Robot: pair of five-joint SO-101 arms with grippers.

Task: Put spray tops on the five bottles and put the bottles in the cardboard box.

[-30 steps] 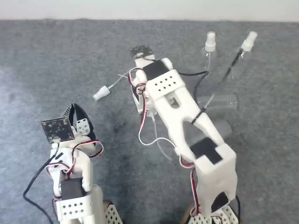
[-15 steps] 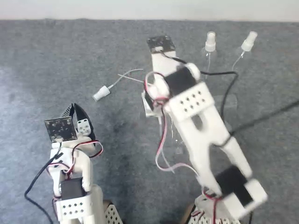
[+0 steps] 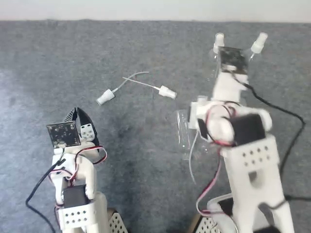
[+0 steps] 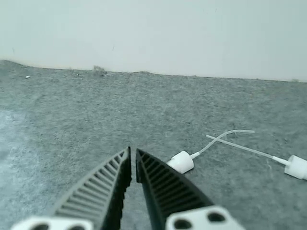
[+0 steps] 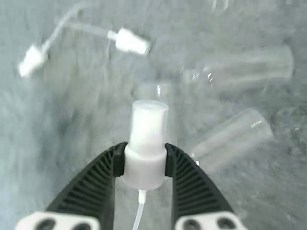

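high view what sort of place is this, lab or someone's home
Likely a hobby or lab robotics bench: two white plastic robot arms, a grey felt-like mat as worktop, a plain pale wall behind.

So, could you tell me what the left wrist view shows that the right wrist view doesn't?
Left wrist view's extras: the left gripper, shut on nothing, and the wall behind the carpet. Right wrist view's extras: the right gripper shut on a spray top, plus three clear bottles lying down. Both share: two loose tops with tubes, lying on the grey carpet.
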